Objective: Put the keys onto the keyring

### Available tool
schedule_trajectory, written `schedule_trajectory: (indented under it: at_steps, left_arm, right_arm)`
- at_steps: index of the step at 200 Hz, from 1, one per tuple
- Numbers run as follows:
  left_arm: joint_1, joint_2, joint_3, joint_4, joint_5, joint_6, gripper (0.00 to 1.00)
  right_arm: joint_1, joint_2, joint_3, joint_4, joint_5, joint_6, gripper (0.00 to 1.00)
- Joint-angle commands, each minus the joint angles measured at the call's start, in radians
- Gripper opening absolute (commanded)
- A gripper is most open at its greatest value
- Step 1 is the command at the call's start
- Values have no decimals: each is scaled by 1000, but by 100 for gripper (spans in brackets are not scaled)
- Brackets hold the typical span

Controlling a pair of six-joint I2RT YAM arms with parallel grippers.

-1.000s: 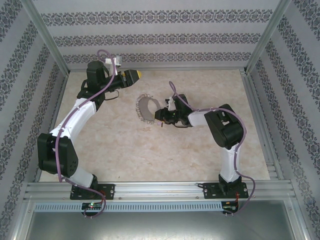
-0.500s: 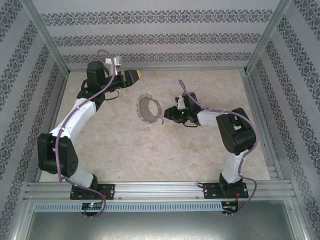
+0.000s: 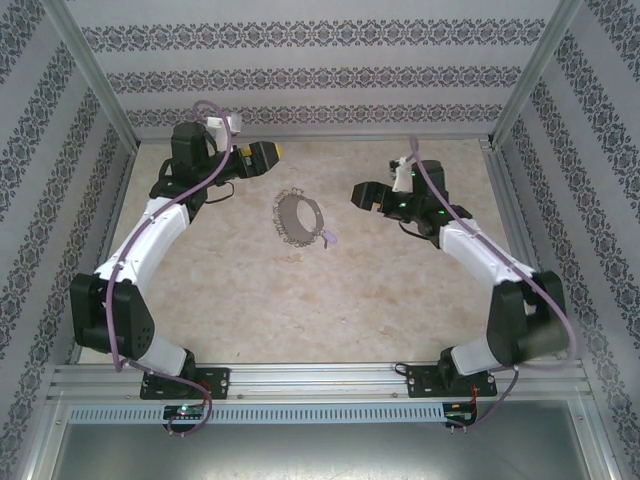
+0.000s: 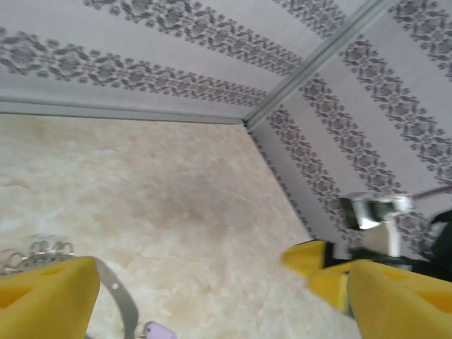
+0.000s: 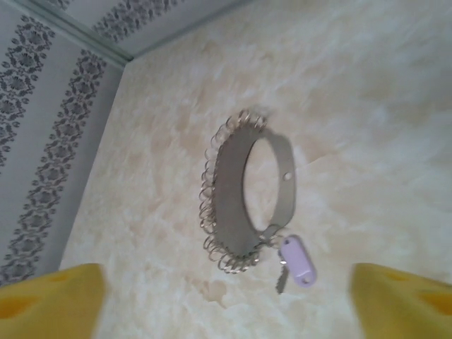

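Right gripper (image 3: 363,194), right of centre in the top view: fingers wide apart, gripping nothing. Left gripper (image 3: 262,157), upper left: fingers likewise apart. Keyring (image 5: 227,198) rests on the worktop (image 3: 300,300) mid-frame between them, touching neither. Small metal rings fringe its rim, and a purple tag (image 5: 296,260) sits at its lower edge.

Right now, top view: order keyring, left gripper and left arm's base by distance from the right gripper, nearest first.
1. keyring, mid-table, left of the right gripper
2. left gripper, back left
3. left arm's base, near left edge
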Motion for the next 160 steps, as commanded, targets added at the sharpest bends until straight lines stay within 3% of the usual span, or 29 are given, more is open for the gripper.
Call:
schedule_trajectory:
  at_steps: [1,14,58,84,123,160]
  left_arm:
    - [7,-85,-3,-63,-188,119,94]
    - [7,-126,-52,-36,-285,152,100]
    - [6,-283,-376,295,-570,323,100]
    - [6,-307,-476,302,-674,472,100]
    - [9,-296,-663,418,-876,499,100]
    - [15,-213,-800,556,-945,505,100]
  right_arm:
    - [-23,-96,33,-148,166,-143,98]
    - [-34,-147,21,-167,302,-196,98]
    - [-134,-270,-148,-21,651,-237,98]
    - [-201,-271,-248,83,711,-288,98]
    - [-226,-208,-356,240,797,-343,98]
    - [-236,-113,-497,492,844,-385,98]
